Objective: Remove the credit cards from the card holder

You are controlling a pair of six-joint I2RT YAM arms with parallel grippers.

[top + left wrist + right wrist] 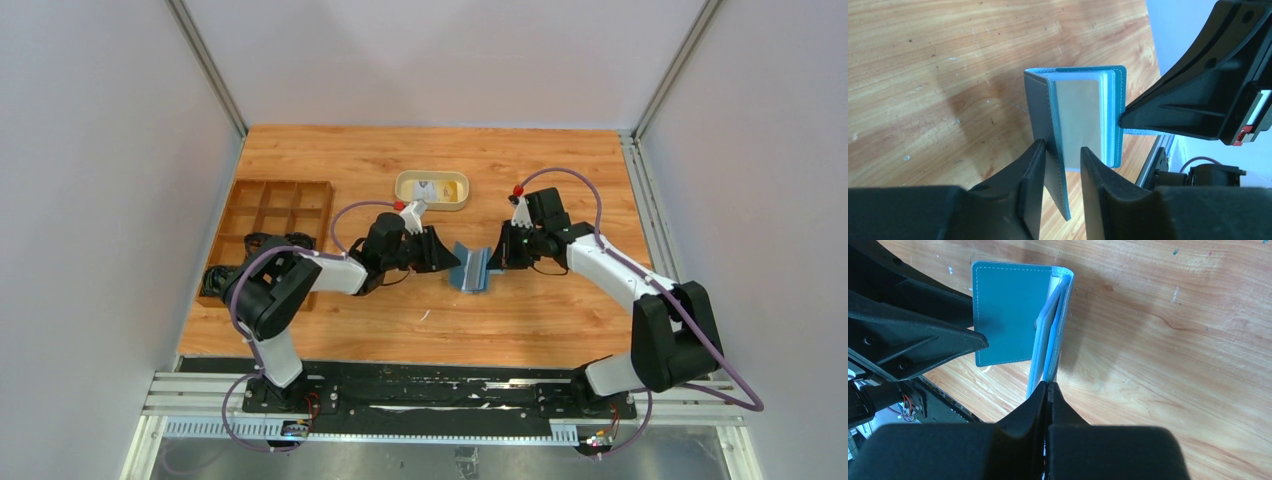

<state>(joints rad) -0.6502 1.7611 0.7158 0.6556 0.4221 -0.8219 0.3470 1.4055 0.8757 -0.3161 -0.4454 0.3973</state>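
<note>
Tabletop (pixel 560 170) – orange-brown wood grain with small scuffs and pale flecks that show up close in both wrist views. Plain grey-white walls (pixel 430 50) close it in at the back and on both sides, and slanted metal posts (pixel 205 65) run up the back corners. A black rail (pixel 430 385) along the near edge carries my two bases.

The card holder (pixel 472 268) stands on edge mid-table between my arms, opened like a book into a V. It is teal outside (pixel 1013 310) and lighter blue in the pockets.

My right pincer (pixel 1047 387) has its fingers pressed together on the edge of one cover, and the pocket leaves rise just above the tips.

My left pincer (pixel 1063 150) has a finger on each side of the other cover (pixel 1040 105), part spread. One finger lies against the leather, with a sliver of gap at the other – I cannot tell whether the grip has bitten.

A grey credit card (pixel 1078 120) sits in the inner pocket facing my left wrist camera, with the edges of more leaves stacked behind it.

Beyond the holder toward the back wall sits an oval beige tray (pixel 400 190), with pale flat pieces in it too small to make out. A brown compartment box (pixel 275 215) lies at the left edge, beside my left arm.
</note>
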